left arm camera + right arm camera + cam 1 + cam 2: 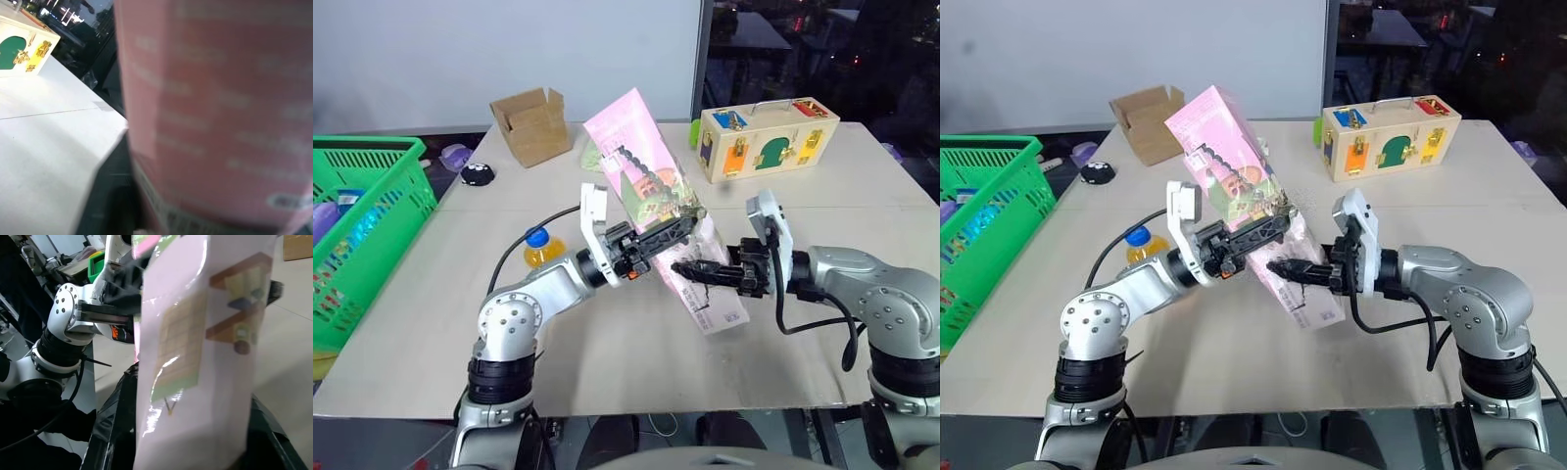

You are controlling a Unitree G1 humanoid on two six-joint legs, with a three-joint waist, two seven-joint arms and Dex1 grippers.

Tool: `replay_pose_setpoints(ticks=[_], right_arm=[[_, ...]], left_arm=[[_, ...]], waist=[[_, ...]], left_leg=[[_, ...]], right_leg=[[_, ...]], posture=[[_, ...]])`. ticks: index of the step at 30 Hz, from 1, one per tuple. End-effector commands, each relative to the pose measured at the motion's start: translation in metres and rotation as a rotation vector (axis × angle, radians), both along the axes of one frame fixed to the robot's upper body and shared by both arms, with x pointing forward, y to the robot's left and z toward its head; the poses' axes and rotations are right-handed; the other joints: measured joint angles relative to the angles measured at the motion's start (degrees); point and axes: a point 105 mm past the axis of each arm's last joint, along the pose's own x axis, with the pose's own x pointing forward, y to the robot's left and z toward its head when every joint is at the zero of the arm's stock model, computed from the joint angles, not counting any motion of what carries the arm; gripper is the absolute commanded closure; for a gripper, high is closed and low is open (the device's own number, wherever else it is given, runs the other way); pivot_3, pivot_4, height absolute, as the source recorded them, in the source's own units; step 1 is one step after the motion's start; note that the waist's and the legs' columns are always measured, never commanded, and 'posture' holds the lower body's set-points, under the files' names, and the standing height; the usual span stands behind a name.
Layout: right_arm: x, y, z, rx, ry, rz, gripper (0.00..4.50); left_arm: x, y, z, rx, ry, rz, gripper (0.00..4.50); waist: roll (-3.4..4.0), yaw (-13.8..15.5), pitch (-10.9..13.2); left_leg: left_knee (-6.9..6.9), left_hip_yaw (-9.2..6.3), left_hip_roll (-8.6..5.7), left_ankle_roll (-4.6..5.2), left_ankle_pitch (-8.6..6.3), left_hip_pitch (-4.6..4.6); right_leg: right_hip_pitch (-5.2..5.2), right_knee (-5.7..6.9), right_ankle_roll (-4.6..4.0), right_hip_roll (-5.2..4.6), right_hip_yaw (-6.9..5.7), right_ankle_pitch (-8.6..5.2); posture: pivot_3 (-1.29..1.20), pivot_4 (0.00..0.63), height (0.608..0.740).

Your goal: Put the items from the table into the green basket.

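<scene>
The table point(607, 343) is a broad beige surface. Off its left edge stands the green basket point(382, 211), with some coloured things inside that are too blurred to name. At the far side sit a wooden latch box point(766, 137) with coloured doors and metal catches, and an open brown cardboard box point(531, 125).

The pink carton point(651, 196) is held up off the table between the two arms, tilted, its top leaning toward the far left and its lower end toward the near right. Its face carries printed pictures and lines of small text, none of it legible; the left wrist view shows rows of blurred print and what looks like a barcode strip.

The left arm reaches forward and to the right, and the left gripper point(668, 231) is clamped on the middle of the carton, fingers across its printed face. The right arm bends in from the right, pointing left; the right gripper point(697, 270) is closed on the carton's lower part, and the right wrist view shows the carton point(205, 352) between its dark fingers.

The orange-drink bottle point(543, 249) with its blue cap stands on the table just behind the left forearm, near the basket side.
</scene>
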Motion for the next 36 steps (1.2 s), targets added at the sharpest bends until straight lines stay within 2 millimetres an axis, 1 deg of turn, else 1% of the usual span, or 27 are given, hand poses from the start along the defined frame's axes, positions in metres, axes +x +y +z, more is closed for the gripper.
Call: replay_pose_setpoints(ticks=[1,2,4,6,9,11,14,16,17,19,21,24,25,27,29,32,33,36], right_arm=[[-0.002,0.002,0.011,0.034,-0.044,0.022,1.59],[-0.001,0.001,0.012,0.029,-0.061,0.012,1.32],[-0.001,-0.002,0.016,0.028,-0.089,-0.002,0.57],[-0.003,-0.007,0.019,0.027,-0.111,-0.008,0.57],[-0.004,-0.011,0.025,0.043,-0.126,-0.015,0.57],[-0.007,-0.013,0.032,0.070,-0.147,-0.008,0.57],[-0.015,-0.013,0.049,0.140,-0.183,0.020,0.57],[-0.017,-0.011,0.055,0.163,-0.203,0.034,0.57],[-0.018,-0.010,0.058,0.177,-0.214,0.040,0.57],[-0.017,-0.008,0.062,0.197,-0.235,0.042,0.57],[-0.010,-0.005,0.062,0.158,-0.319,0.015,0.57],[0.004,0.000,0.053,0.039,-0.435,-0.033,0.57],[0.007,0.002,0.051,0.019,-0.457,-0.036,0.57],[0.012,0.009,0.046,-0.031,-0.502,-0.033,0.57],[0.015,0.016,0.045,-0.038,-0.526,-0.028,0.57],[0.010,0.040,0.051,0.027,-0.538,0.051,0.57],[0.009,0.045,0.053,0.047,-0.542,0.073,0.57],[0.012,0.057,0.060,0.078,-0.559,0.089,0.57]], left_arm=[[-0.011,0.000,0.016,-0.020,-0.081,-0.025,3.17],[-0.012,0.001,0.021,-0.028,-0.092,-0.022,3.17],[-0.014,0.005,0.032,-0.047,-0.123,-0.017,3.17],[-0.016,0.008,0.043,-0.058,-0.152,-0.013,3.17],[-0.017,0.012,0.052,-0.053,-0.178,0.001,3.17],[-0.016,0.018,0.060,-0.060,-0.193,0.025,3.17],[-0.008,0.040,0.080,-0.086,-0.223,0.114,3.17],[-0.002,0.054,0.092,-0.095,-0.239,0.180,3.17],[-0.001,0.058,0.095,-0.099,-0.241,0.198,3.17],[0.004,0.074,0.106,-0.117,-0.258,0.266,3.17],[0.010,0.095,0.122,-0.142,-0.287,0.373,3.17],[0.018,0.124,0.141,-0.159,-0.330,0.534,3.17],[0.020,0.129,0.144,-0.162,-0.335,0.563,3.17],[0.025,0.156,0.153,-0.125,-0.371,0.712,3.17],[0.026,0.175,0.157,-0.076,-0.407,0.818,3.17],[0.026,0.219,0.159,0.117,-0.481,1.050,3.17],[0.026,0.231,0.158,0.174,-0.495,1.106,3.17],[0.022,0.254,0.157,0.247,-0.512,1.192,3.17]], waist=[[0.00,0.0,0.0],[0.00,0.0,0.0],[0.00,0.0,0.0],[-0.01,0.1,0.0],[-0.01,0.1,0.0],[-0.01,0.1,0.0],[-0.02,0.1,0.0],[-0.02,0.1,0.0],[-0.02,0.1,0.0],[-0.02,0.2,0.0],[-0.03,0.3,0.0],[-0.09,0.3,0.1],[-0.10,0.4,0.0],[-0.10,0.5,0.0],[-0.10,0.6,0.0],[-0.16,0.7,0.1],[-0.16,0.8,0.1],[-0.16,1.9,0.1]], left_leg=[[0.00,0.00,0.00,0.00,0.00,0.00],[0.00,0.00,0.00,0.00,0.00,-0.01],[0.00,0.00,0.00,0.00,0.00,-0.03],[0.00,0.00,0.00,0.00,0.00,-0.06],[0.00,-0.01,0.01,0.00,0.00,-0.10],[0.00,0.00,0.01,0.00,0.00,-0.11],[0.00,0.00,0.02,0.00,0.00,-0.13],[-0.01,-0.01,0.07,0.00,0.00,-0.13],[-0.02,-0.01,0.07,0.00,0.00,-0.12],[-0.03,0.00,0.08,0.00,0.00,-0.11],[-0.03,0.02,0.07,0.00,0.00,-0.10],[-0.03,-0.01,0.10,-0.01,0.01,-0.11],[-0.03,0.00,0.10,-0.01,0.00,-0.11],[-0.05,0.01,0.10,-0.01,0.00,-0.12],[-0.12,0.04,0.09,-0.01,0.01,-0.12],[-0.29,0.01,0.11,-0.02,0.01,-0.09],[-0.36,0.01,0.12,-0.03,0.02,-0.07],[-0.52,-0.01,0.14,-0.04,0.02,-0.02]], right_leg=[[0.00,0.00,0.00,0.00,0.00,0.00],[-0.01,0.00,0.00,0.00,0.00,0.00],[-0.03,0.00,0.00,0.00,0.00,0.00],[-0.07,0.01,0.00,0.00,0.00,0.00],[-0.12,0.00,0.01,0.00,0.00,0.00],[-0.12,0.00,0.01,0.00,0.01,0.00],[-0.13,0.00,0.01,0.01,0.01,0.00],[-0.14,0.00,0.01,0.05,0.00,-0.01],[-0.14,0.01,0.02,0.05,0.00,-0.01],[-0.14,0.00,0.04,0.05,0.00,-0.02],[-0.14,0.00,0.03,0.05,0.00,-0.02],[-0.17,0.00,0.05,0.08,-0.02,-0.03],[-0.17,0.00,0.05,0.08,-0.02,-0.03],[-0.17,-0.03,0.03,0.06,-0.01,-0.02],[-0.22,-0.03,0.00,0.06,0.00,0.00],[-0.27,-0.01,-0.02,0.09,-0.01,0.01],[-0.31,-0.01,-0.03,0.11,-0.01,0.01],[-0.33,-0.01,-0.04,0.11,-0.05,0.00]], posture=[[0.02,0.000,0.740],[0.02,0.000,0.740],[0.02,0.000,0.740],[0.02,0.000,0.740],[0.02,0.000,0.740],[0.03,0.000,0.740],[0.03,0.000,0.740],[0.04,0.000,0.740],[0.04,0.000,0.740],[0.05,0.000,0.740],[0.09,0.000,0.740],[0.09,0.000,0.740],[0.12,0.000,0.740],[0.12,0.000,0.740],[0.12,0.000,0.740],[0.18,0.000,0.740],[0.18,0.000,0.740],[0.21,0.000,0.740]])
